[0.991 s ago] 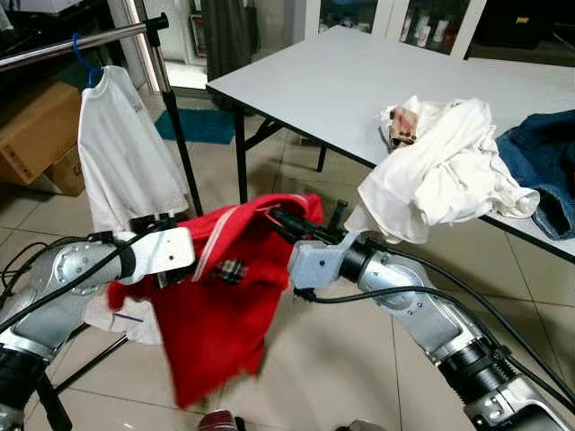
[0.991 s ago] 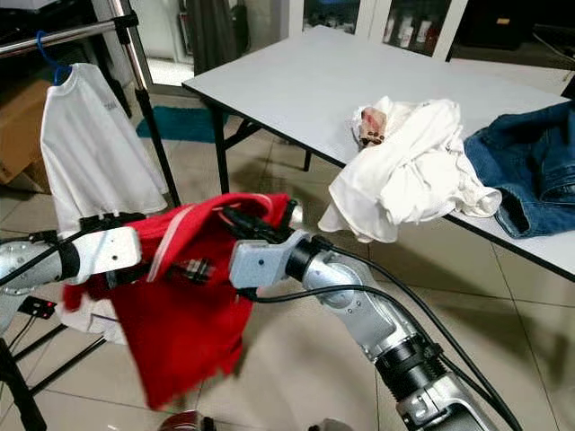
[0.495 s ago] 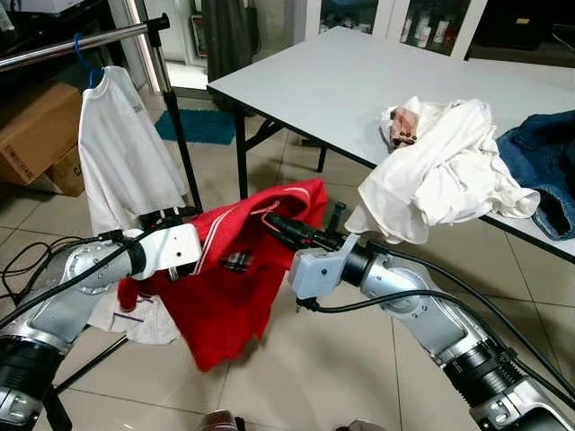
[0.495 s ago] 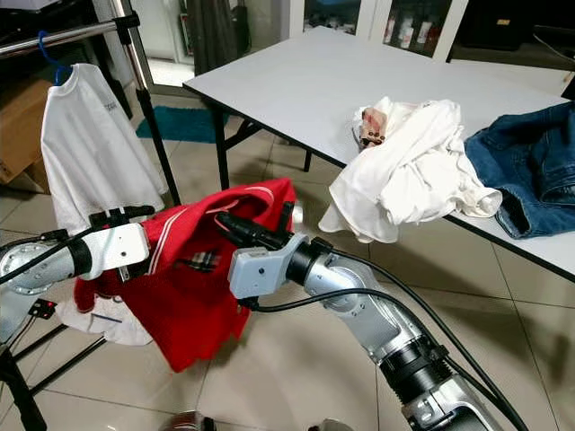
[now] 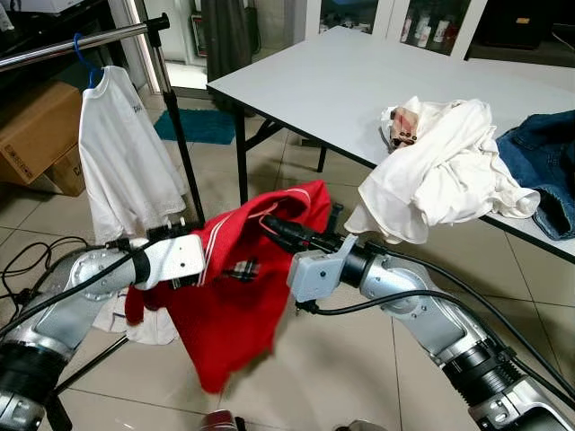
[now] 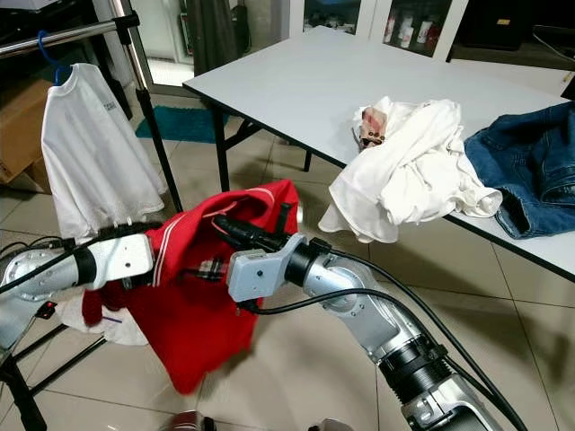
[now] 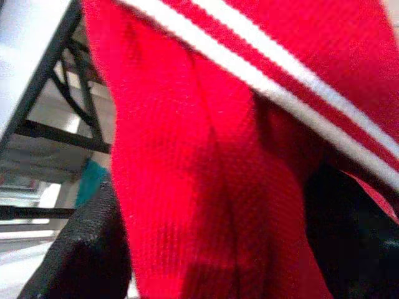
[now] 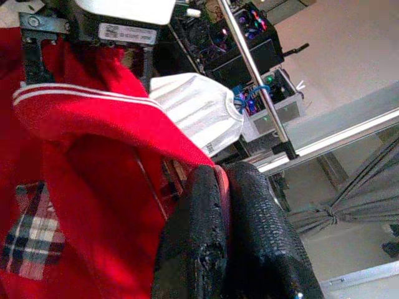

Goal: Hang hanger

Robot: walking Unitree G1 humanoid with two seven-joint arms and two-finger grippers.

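A red shirt (image 5: pixel 229 305) w/ white-striped collar hung mid-frame, low centre of the head views, held up between both arms above the tiled floor (image 5: pixel 341 377). The right gripper (image 5: pixel 274 227) had its black fingers (image 8: pixel 206 243) pressed together on the collar edge, red fabric pinched between them. The left gripper (image 6: pixel 148 235) sat at the shirt's left side, collar draped over it; whether its fingers were clamped or apart couldn't be told, cloth covered them. No hanger could be made out inside the shirt. Upper left: a clothes rail (image 5: pixel 72 45) w/ a white shirt (image 5: pixel 126 157) on a blue hanger (image 5: pixel 83 56). Right: a grey table (image 5: pixel 341 81) carrying crumpled white clothes (image 5: pixel 445 171) and jeans (image 5: pixel 544 162).
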